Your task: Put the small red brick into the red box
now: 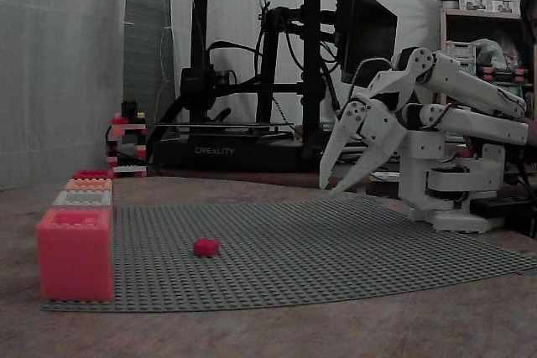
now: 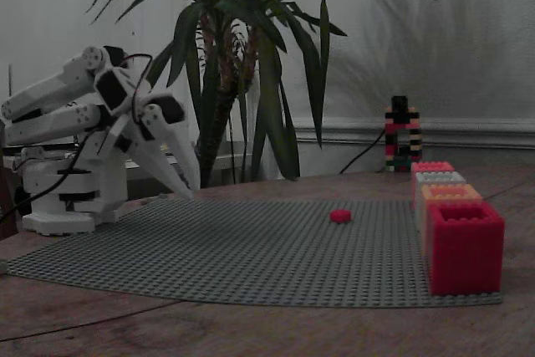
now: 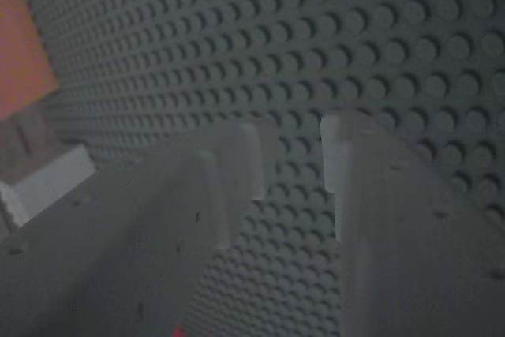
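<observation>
On the grey studded baseplate (image 1: pixel 336 249), near its middle, lay the small red brick (image 1: pixel 205 246), flat, roundish, with no long axis to speak of, so approach angle should not matter much. Seen also in the other fixed view (image 2: pixel 340 216), well apart from the row of boxes.

Gripper (image 1: pixel 346 183) hung above the far right part of the baseplate in the fixed view, tips pointing down and toward the plate, not touching it as far as could be judged. Jaws stood apart, nothing between them; the wrist view showed the two fingers (image 3: pixel 237 171) with bare studs in the gap. Same gripper sat at left in the other fixed view (image 2: pixel 182 185).

Key relation: brick lay well away from the gripper, forward of it and toward the box row, roughly between gripper and boxes. Judged next move: reach out and down over the brick.

Boxes stood in a line along one edge of the baseplate. Red box (image 2: pixel 465 245) sat at the near end in that fixed view, open top, studded rim; an orange box (image 2: pixel 450 193) came just behind it. A coral box (image 1: pixel 75 253) was nearest in the first fixed view.

Writing: "CREALITY" read on the 3D printer (image 1: pixel 252 64) base behind the counter (image 1: pixel 277 333). No other legible text.
</observation>
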`<action>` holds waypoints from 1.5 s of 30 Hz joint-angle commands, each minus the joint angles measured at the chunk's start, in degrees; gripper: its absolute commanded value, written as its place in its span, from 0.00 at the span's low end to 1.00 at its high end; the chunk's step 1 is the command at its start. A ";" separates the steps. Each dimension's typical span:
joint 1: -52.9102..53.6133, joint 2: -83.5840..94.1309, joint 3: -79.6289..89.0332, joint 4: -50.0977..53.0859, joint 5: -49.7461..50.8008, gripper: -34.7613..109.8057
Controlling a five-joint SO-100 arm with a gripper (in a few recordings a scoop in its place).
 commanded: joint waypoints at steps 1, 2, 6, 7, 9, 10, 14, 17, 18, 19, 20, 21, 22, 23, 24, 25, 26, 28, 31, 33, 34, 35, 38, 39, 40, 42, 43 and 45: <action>-2.72 0.70 -0.62 1.85 -0.62 0.24; -2.72 0.70 -0.62 1.85 -0.62 0.24; -2.72 0.70 -0.62 1.85 -0.62 0.24; -2.72 0.70 -0.62 1.85 -0.62 0.24; -2.72 0.70 -0.62 1.85 -0.62 0.24; -2.72 0.70 -0.62 1.85 -0.62 0.24; -2.72 0.70 -1.41 -0.18 0.26 0.24; -2.72 -4.57 -8.35 -3.25 2.46 0.24; -2.72 -9.32 -11.34 -5.45 2.37 0.24; -2.72 -14.85 -14.85 -7.29 0.62 0.24; -2.72 -20.04 -18.11 -9.14 -2.02 0.24; -2.72 -25.22 -21.71 -10.63 -4.31 0.24; -2.90 -30.50 -25.84 -11.60 -6.68 0.24; -3.25 -35.60 -30.23 -12.13 -7.56 0.25; -3.96 -40.78 -34.63 -11.95 -10.28 0.25; -4.66 -45.35 -38.50 -10.90 -16.17 0.25; -5.27 -49.22 -41.57 -10.20 -20.83 0.26; -6.94 -58.01 -47.46 -8.26 -26.89 0.28; -10.55 -70.66 -54.58 -6.15 -31.90 0.33; -12.83 -77.96 -59.59 -3.69 -34.01 0.35; -13.71 -80.95 -62.23 -2.37 -34.80 0.34; -14.15 -83.58 -64.69 -1.23 -35.33 0.34; -14.68 -91.41 -72.07 0.09 -36.30 0.35; -14.77 -94.13 -74.71 0.62 -36.91 0.36; -14.77 -96.59 -77.43 0.97 -37.35 0.38; -14.77 -100.55 -81.91 1.58 -38.58 0.39; -14.77 -102.22 -83.94 1.76 -38.67 0.39; -15.12 -105.21 -87.01 1.93 -38.85 0.39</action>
